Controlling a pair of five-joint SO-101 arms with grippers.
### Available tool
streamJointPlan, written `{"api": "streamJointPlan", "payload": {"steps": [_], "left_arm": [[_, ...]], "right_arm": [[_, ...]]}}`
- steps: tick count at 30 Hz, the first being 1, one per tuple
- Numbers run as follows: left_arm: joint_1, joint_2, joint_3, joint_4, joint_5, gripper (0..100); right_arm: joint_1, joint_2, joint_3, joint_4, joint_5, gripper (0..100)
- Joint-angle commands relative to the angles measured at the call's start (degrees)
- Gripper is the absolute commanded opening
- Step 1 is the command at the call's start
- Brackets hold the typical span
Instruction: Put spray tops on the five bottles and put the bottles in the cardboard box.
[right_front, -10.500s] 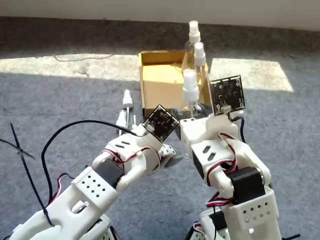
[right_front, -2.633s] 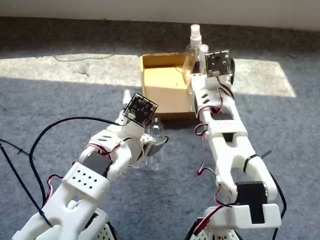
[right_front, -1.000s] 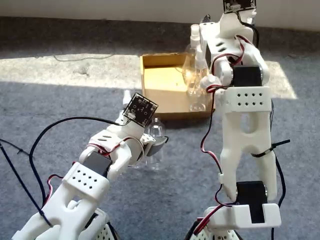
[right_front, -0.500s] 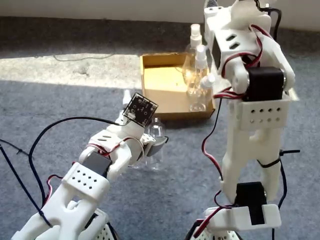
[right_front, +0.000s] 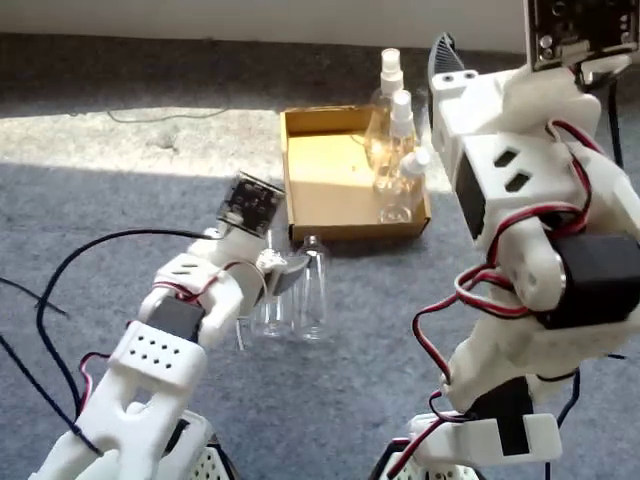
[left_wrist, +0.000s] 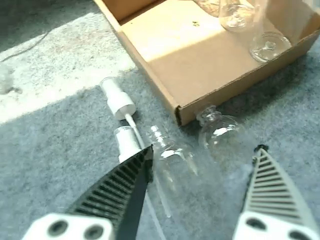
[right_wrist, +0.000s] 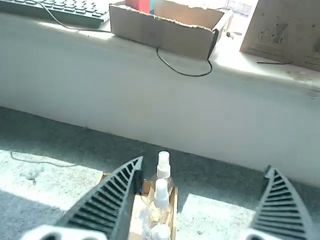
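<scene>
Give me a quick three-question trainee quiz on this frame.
1. True or false: the left gripper is shut.
2. How many capped bottles are there? A two, B three, C five.
3. Fill in: the two loose spray tops lie on the ___, beside the cardboard box.
Key: 1 false, it is wide open; 2 B; 3 carpet.
</scene>
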Motion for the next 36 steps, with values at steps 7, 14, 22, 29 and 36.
{"api": "streamJointPlan", "payload": {"steps": [7, 14, 22, 29, 36], "left_arm": [[-27.9, -29.8, 0.0, -1.0, 0.2, 28], [-29.3, -56.9, 11.5, -1.0, 0.3, 28], [-29.4, -53.1, 18.0, -1.0, 0.3, 29], [-29.6, -53.1, 23.3, -1.1, 0.2, 29], [-29.4, -53.1, 27.3, -16.0, -5.0, 29]], "right_arm": [[-0.7, -5.8, -4.8, 4.2, -4.7, 31.3], [-0.8, -14.5, -4.3, 4.2, -4.7, 31.3], [4.0, -24.7, -4.4, 3.6, -4.1, 24.8], [5.8, -24.7, -4.4, -3.1, -3.1, 23.9], [12.6, -20.2, -0.2, -13.1, -3.2, 23.8]]}}
